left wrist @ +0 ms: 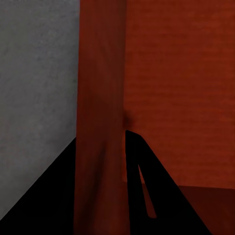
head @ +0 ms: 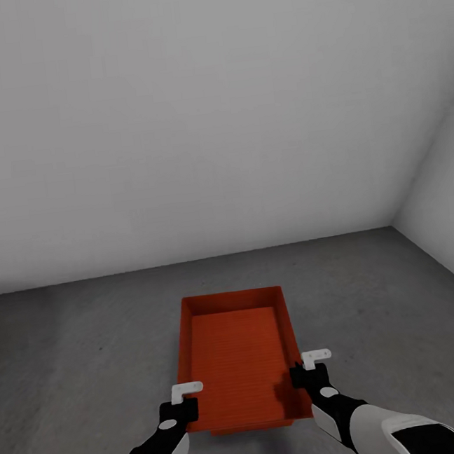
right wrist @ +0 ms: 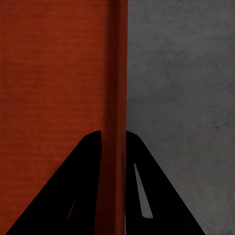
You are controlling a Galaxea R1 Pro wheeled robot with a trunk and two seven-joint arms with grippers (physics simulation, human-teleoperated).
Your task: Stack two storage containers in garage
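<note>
A red-orange open-top storage container sits low over the dark grey concrete floor of the garage, straight ahead of me. My left gripper is shut on its left wall near the front corner. In the left wrist view that wall runs between the two black fingers of the left gripper. My right gripper is shut on the right wall. The right wrist view shows the right gripper straddling the thin rim. I cannot tell whether the box rests on the floor or hangs just above it.
A plain white wall stands a short way beyond the container. A second white wall meets it at a corner on the right. Bare concrete lies on both sides of the box.
</note>
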